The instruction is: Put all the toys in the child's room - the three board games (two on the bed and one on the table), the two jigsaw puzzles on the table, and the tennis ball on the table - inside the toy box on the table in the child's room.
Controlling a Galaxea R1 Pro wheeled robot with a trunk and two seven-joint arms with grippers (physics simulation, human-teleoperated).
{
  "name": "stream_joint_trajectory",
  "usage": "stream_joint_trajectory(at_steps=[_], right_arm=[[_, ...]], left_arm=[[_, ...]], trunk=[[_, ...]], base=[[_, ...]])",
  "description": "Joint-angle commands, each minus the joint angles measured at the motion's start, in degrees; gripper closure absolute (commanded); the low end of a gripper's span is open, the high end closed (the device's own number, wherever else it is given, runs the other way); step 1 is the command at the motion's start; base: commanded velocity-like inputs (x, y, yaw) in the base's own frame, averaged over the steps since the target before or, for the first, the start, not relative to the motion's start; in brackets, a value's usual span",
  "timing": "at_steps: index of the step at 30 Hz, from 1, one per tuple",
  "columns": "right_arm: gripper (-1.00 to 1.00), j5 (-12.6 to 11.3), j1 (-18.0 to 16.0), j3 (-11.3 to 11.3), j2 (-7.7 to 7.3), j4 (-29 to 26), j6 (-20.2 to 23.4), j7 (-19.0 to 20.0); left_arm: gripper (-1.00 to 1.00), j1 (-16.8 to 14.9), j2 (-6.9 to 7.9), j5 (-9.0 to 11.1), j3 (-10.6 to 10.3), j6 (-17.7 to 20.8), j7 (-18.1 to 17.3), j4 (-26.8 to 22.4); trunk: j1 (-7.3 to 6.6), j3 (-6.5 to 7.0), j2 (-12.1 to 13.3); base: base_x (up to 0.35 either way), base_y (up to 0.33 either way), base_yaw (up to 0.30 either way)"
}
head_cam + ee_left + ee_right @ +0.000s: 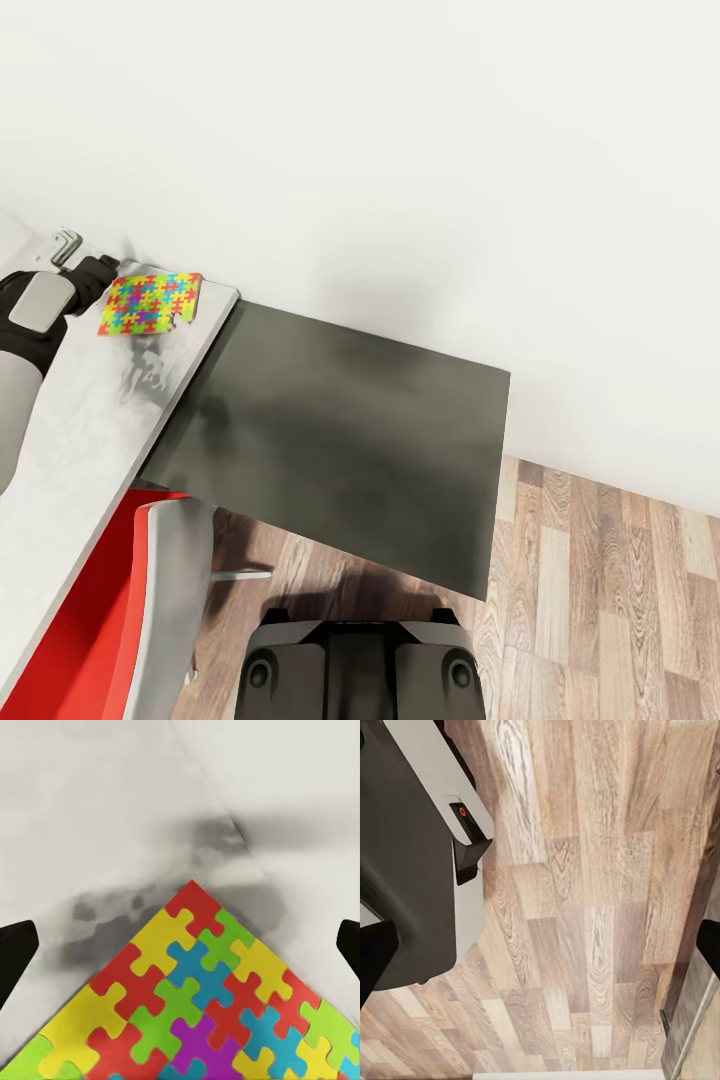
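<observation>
I see one jigsaw puzzle (150,303) flat on the table (70,440) at far left, my left gripper (180,945) spread wide over its corner. My right gripper (540,945) hangs open above wood floor (585,907).

Jigsaw puzzle (150,303) on pale table (70,450), seemingly flat

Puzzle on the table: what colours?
Puzzle: interlocking red, yellow, green, blue and purple pieces. Clearest in the left wrist view.
</observation>
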Motion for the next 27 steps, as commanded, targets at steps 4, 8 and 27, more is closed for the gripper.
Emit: stream_joint_trajectory(at_steps=[4,8,27], right_arm=[[-1.0,-0.23,-0.01,0.49,-0.06,-0.07,-0.4,0.03],[-1.0,-0.23,0.0,0.49,-0.07,-0.07,-0.4,0.05],[-1.0,-0.23,0.1,0.49,-0.14,0.0,-0.4,0.08]], left_arm=[[-1.0,0.3,0.11,0.49,-0.41,0.07,1.09,0.33],[-1.0,0.75,0.17,0.51,-0.25,-0.04,1.63,1.37],[-1.0,2.19,0.27,0.93,0.29,-0.52,2.25,2.81]], trunk=[[0.03,-0.07,-0.09],[0.03,-0.07,-0.09],[0.03,-0.07,-0.09]], base=[[0.0,0.0,0.0],[0.0,0.0,0.0],[0.0,0.0,0.0]])
